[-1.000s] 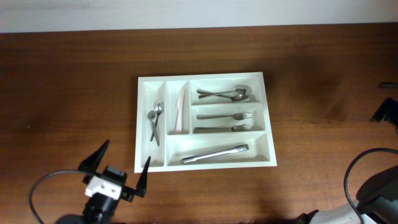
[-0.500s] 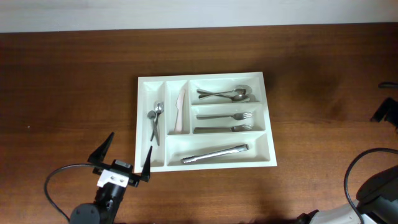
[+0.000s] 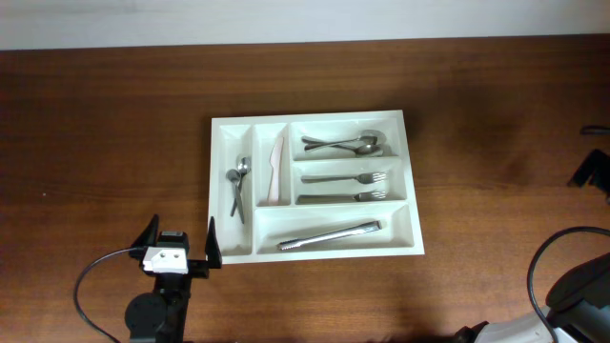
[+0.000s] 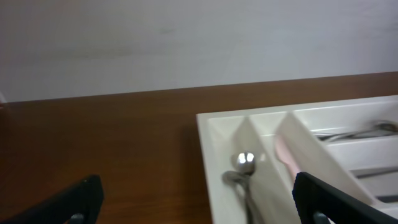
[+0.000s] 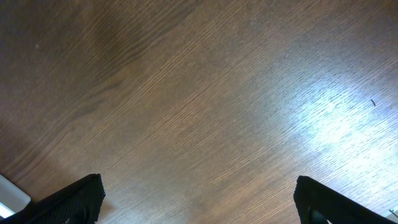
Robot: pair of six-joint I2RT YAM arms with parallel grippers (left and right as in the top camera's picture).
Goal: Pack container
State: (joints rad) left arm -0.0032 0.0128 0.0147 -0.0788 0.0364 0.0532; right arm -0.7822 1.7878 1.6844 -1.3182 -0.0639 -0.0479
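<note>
The white container (image 3: 410,181) lies mid-table, five compartments. It holds small spoons (image 3: 236,186) in the far-left narrow slot, a pale knife (image 3: 276,170) in the second narrow slot, spoons (image 3: 345,144), forks (image 3: 345,188) and tongs (image 3: 330,235) in the wide slots. My left gripper (image 3: 179,240) is open and empty, just off the container's front-left corner. The left wrist view shows the container's corner (image 4: 208,127), a spoon (image 4: 243,163) and my open left gripper (image 4: 199,202). My right gripper (image 5: 199,199) is open over bare wood; its arm (image 3: 572,286) and part of the gripper show in the overhead view.
The wooden table (image 3: 105,124) runs to a pale wall (image 3: 286,19) at the back. My right gripper's dark fingers show at the right edge. A black cable (image 3: 95,276) loops beside the left arm.
My left gripper has swung from a tilt to point straight at the back and come down lower. Its fingers look narrower apart in the overhead view. The container's contents have not moved.
</note>
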